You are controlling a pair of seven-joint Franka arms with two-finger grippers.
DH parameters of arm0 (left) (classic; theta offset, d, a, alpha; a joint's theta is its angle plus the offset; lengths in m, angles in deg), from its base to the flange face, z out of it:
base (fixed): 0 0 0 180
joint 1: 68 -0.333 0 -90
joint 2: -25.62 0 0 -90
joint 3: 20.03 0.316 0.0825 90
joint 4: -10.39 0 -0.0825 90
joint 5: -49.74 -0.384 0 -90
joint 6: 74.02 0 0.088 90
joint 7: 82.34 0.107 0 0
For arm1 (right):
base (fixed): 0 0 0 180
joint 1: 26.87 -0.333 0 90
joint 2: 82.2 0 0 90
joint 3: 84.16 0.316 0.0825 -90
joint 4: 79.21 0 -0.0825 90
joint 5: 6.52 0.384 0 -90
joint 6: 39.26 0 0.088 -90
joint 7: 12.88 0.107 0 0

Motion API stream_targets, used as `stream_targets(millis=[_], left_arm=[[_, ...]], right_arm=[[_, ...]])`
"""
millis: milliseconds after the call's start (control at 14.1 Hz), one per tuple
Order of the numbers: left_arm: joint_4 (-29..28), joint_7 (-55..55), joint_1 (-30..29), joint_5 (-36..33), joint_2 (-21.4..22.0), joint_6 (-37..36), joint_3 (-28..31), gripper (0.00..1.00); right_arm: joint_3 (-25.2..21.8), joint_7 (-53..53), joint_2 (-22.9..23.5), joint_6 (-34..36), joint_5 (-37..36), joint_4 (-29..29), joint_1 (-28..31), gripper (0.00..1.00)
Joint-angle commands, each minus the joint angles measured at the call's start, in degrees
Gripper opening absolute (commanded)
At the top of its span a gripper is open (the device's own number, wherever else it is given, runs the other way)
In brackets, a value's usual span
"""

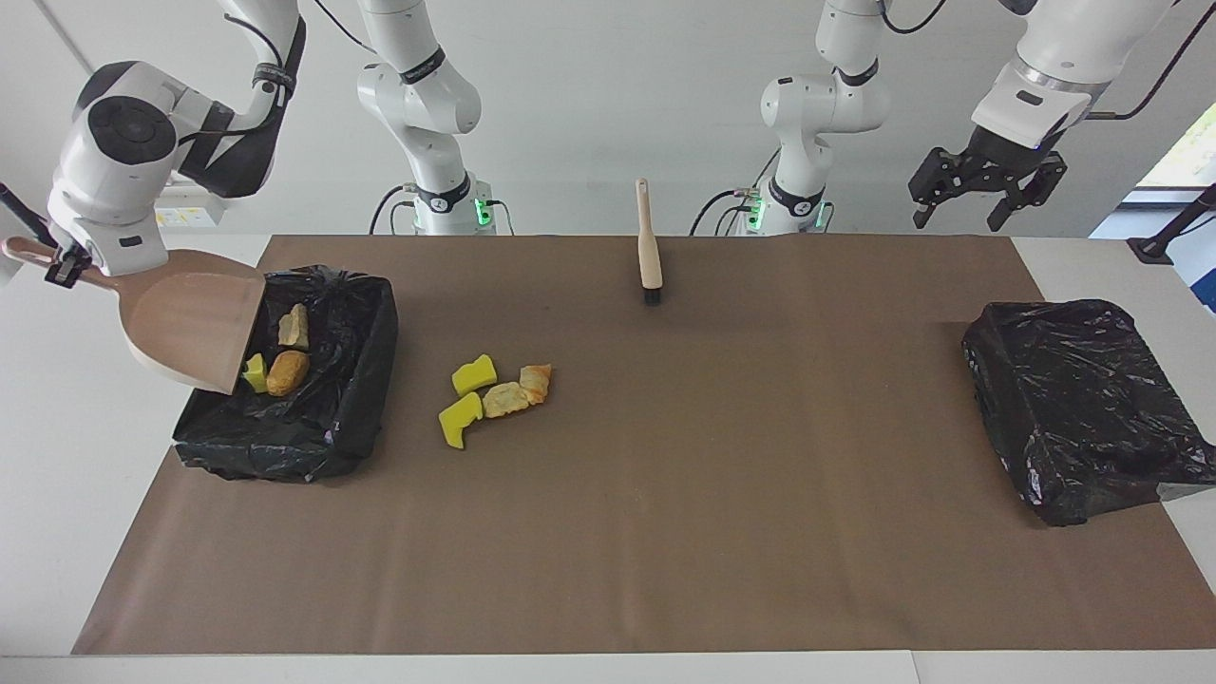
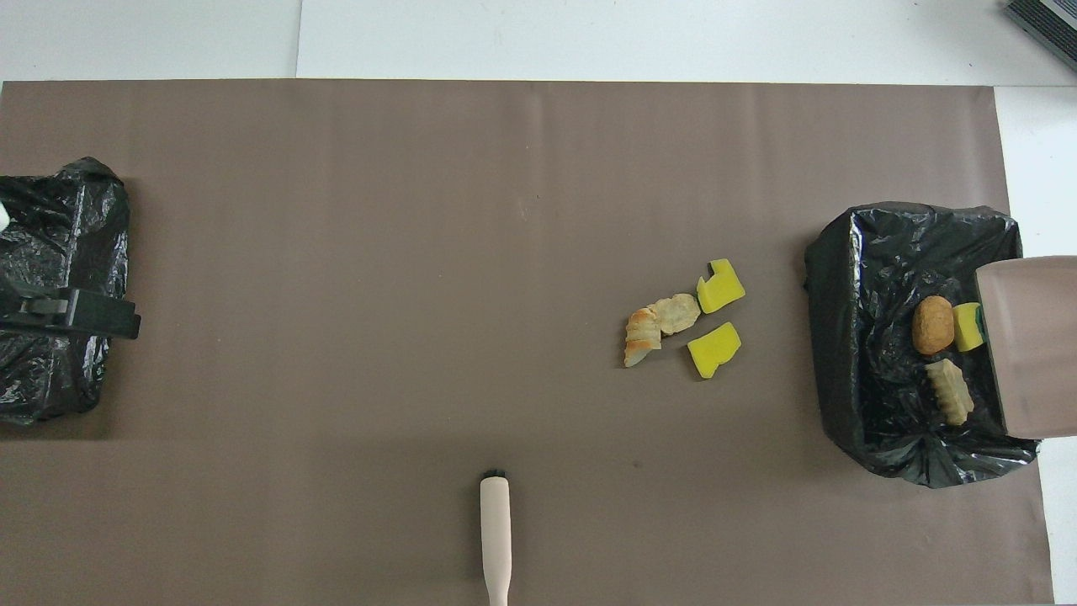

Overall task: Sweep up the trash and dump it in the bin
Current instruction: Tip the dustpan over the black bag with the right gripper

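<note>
My right gripper (image 1: pixel 63 270) is shut on the handle of the beige dustpan (image 1: pixel 190 328), which is tipped steeply over the black-lined bin (image 1: pixel 375 328) at the right arm's end of the table. No trash shows on the pan (image 2: pixel 1031 345). In the bin (image 2: pixel 829 278) lie a brown lump (image 1: pixel 287 372), a yellow sponge chunk (image 1: pixel 255 372) and a pale pastry piece (image 1: pixel 294 328). Several trash scraps lie on the mat beside the bin: two yellow sponge chunks (image 1: pixel 473 374) (image 1: pixel 460 419) and two pastry pieces (image 1: pixel 504 399) (image 1: pixel 535 382). My left gripper (image 1: pixel 983 195) hangs open and empty, high over the left arm's end.
The beige brush (image 1: pixel 650 247) lies on the mat midway along the edge nearest the robots, bristles pointing away from them. A second black-bagged bin (image 1: pixel 1078 408) sits at the left arm's end. A brown mat (image 1: pixel 665 522) covers the table.
</note>
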Motion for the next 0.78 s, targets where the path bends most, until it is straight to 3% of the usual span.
stream_targets(millis=[0, 141, 354, 707], left_arm=[[3.2, 0.9, -0.7, -0.7, -1.9, -2.1, -0.6, 1.00], [3.0, 0.9, -0.6, -0.7, -1.4, -2.3, -0.6, 1.00], [2.7, 0.9, -0.3, -1.1, -1.1, -2.2, -0.6, 1.00], [1.7, 0.8, -0.4, -1.0, -0.6, -2.3, -0.7, 1.00]], right_arm=[[0.1, -3.1, -3.7, 7.1, 5.8, -4.6, 0.7, 0.00], [0.0, -2.2, -4.0, 12.3, 12.7, -8.2, 0.7, 0.00], [0.6, 9.9, -4.2, 17.4, 19.5, -9.6, 0.5, 0.00], [5.5, 49.8, -5.2, 29.7, 31.0, -9.1, -4.3, 0.00]])
